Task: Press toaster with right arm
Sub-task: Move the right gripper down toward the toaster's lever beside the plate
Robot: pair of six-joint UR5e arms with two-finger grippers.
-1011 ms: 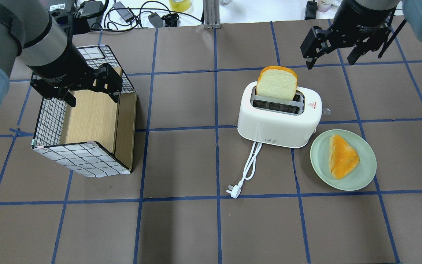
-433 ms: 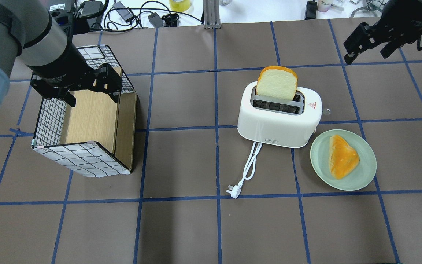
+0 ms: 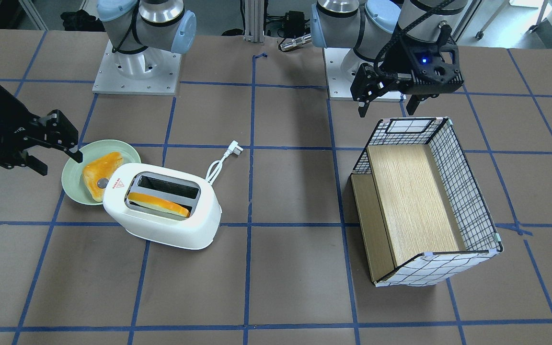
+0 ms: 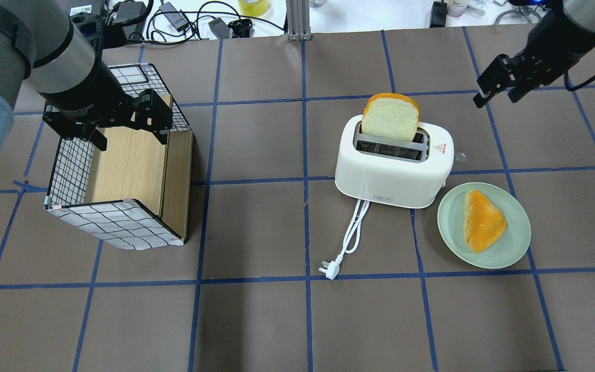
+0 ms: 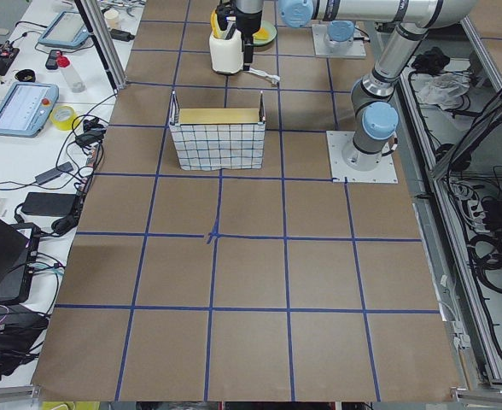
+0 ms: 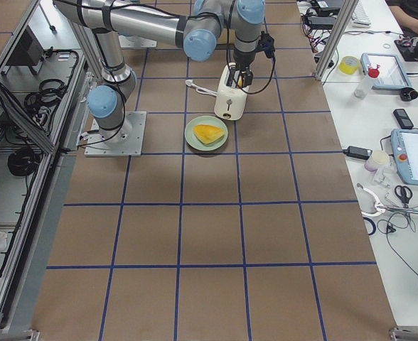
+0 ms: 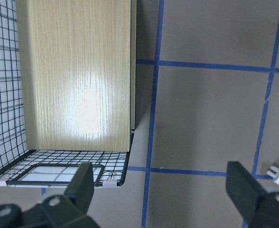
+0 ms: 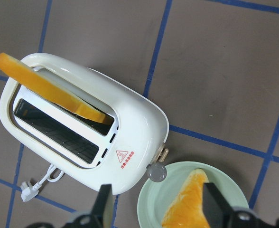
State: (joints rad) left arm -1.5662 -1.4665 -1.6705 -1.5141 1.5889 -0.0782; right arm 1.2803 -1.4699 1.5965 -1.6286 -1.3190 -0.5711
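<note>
My right gripper (image 4: pixel 495 95) hangs in the air with its jaws spread wide and nothing between them. It is well apart from the toaster (image 4: pixel 393 173), out past that end of it where the knob (image 8: pixel 156 172) sticks out, and on the far side of it in the overhead view. In my right wrist view the two fingers (image 8: pixel 105 202) frame the knob end of the toaster and the plate (image 4: pixel 514 243) below.

The toaster stands upright on the table (image 4: pixel 256 320), right of the middle in the overhead view, touched by neither gripper. A bread slice (image 4: pixel 390 118) stands high out of its far slot; the near slot is bare. Its cord (image 4: pixel 351 232) trails toward me and ends in a plug (image 4: pixel 328 269) lying on the table. The plate sits just beside the toaster's knob end, with another piece of bread (image 4: pixel 483 219) on it.

My left gripper (image 4: pixel 131 135) hovers over the far end of the wire basket (image 4: pixel 70 175), jaws also wide apart and empty.
</note>
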